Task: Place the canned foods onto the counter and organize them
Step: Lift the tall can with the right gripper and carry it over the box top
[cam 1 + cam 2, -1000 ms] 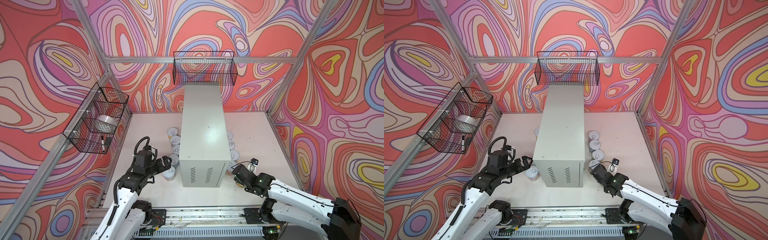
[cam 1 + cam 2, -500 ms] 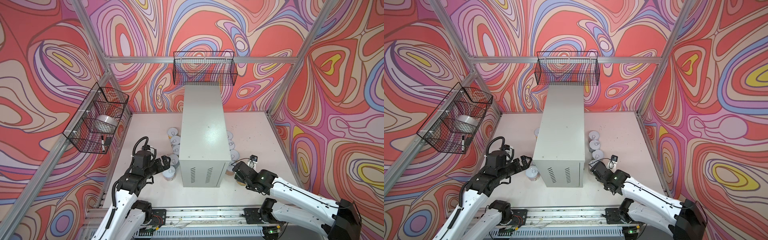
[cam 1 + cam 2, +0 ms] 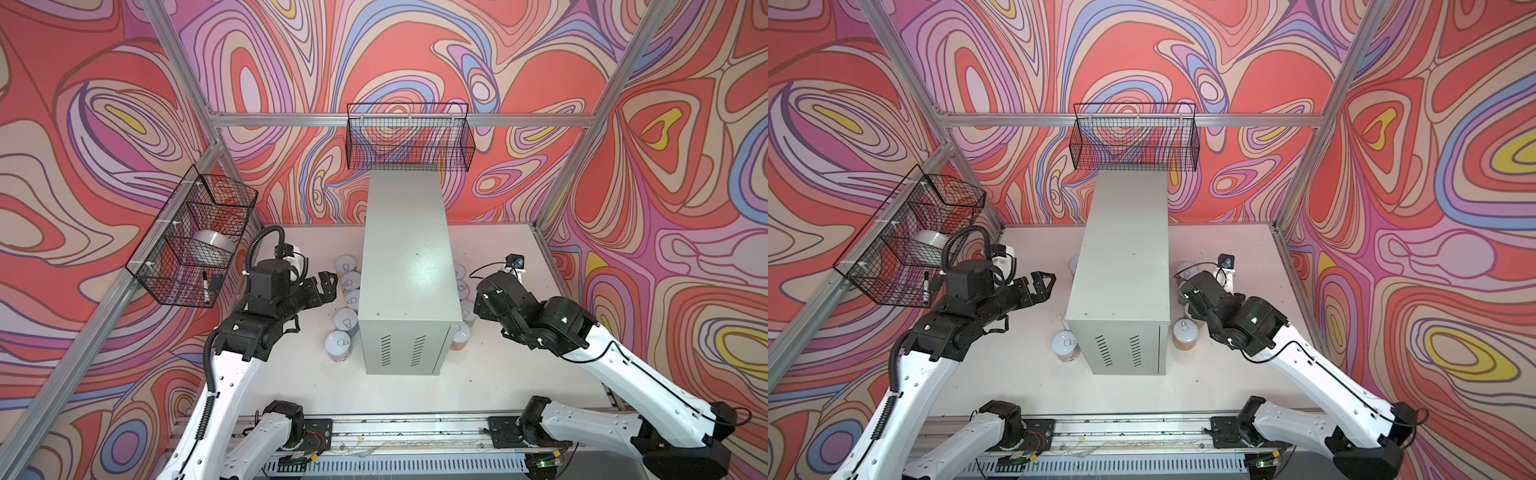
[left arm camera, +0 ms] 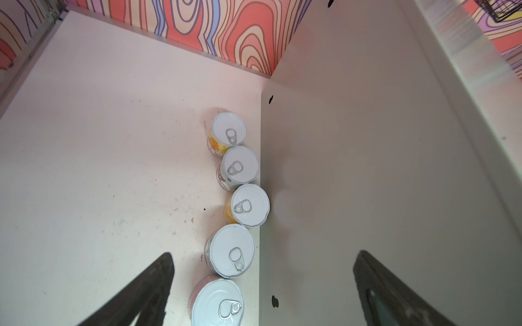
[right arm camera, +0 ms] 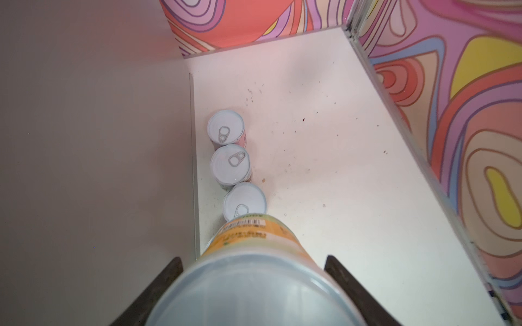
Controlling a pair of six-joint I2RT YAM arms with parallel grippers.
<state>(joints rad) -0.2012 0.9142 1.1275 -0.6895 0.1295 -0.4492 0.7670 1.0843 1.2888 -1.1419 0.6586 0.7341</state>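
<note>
**Cans in two rows beside the counter, one in the right gripper**

The counter (image 3: 409, 266) is a tall light-grey metal box with a smooth flat top and two groups of slits on its front. It stands in the middle of the white table (image 3: 494, 241).

The cans are short round tins with silver lids and pull rings. Five cans (image 4: 250, 205) stand upright in a row on the table, close along the left side of the counter. Their paper labels show yellow, pale blue and pink. On the right side, three cans (image 5: 230, 166) stand upright in a row just beside the counter. One more can (image 3: 1185, 330) stands near its front right corner.

The left gripper (image 4: 264, 254) is spread wide and holds nothing; it hangs near the left row. The right gripper (image 5: 252, 264) has a can with a yellow-orange label (image 5: 248, 234) between its two fingers. This can is tilted and a barcode is visible on it. It is off the table.
</note>
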